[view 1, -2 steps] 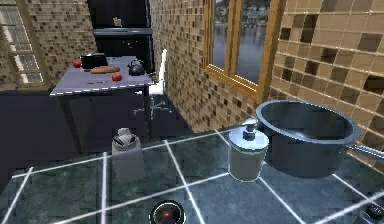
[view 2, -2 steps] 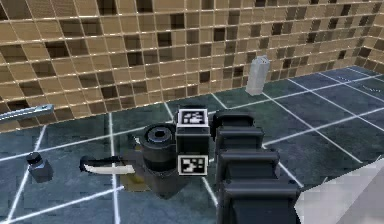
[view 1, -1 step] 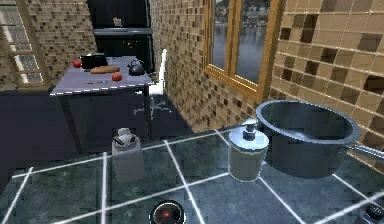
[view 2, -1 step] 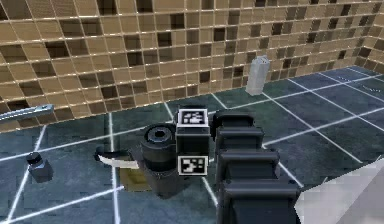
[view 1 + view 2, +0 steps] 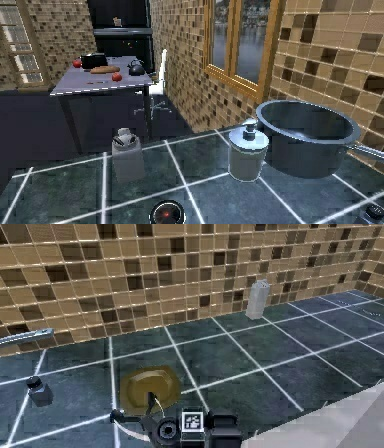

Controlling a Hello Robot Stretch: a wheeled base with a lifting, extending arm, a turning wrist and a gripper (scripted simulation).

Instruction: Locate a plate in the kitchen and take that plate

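Two red round fruits [image 5: 77, 63] lie on a grey worktop [image 5: 70, 88] at the forward view's far left, beside a dark kettle [image 5: 135, 67]. Nearer, on the dark tiled worktop [image 5: 200, 175], I see a small grey pump bottle [image 5: 127, 152], a lidded metal canister [image 5: 247, 150] and a large dark round pot [image 5: 305, 135]. In the arm side view, a small dark capped bottle [image 5: 40, 392] stands left. The amber translucent round plate [image 5: 140, 382] lies flat on the tiles just left of centre. My end effector [image 5: 138, 412] is at its near edge; I cannot tell its state or whether it holds anything. A tall grey bottle [image 5: 260, 299] stands by the wall.
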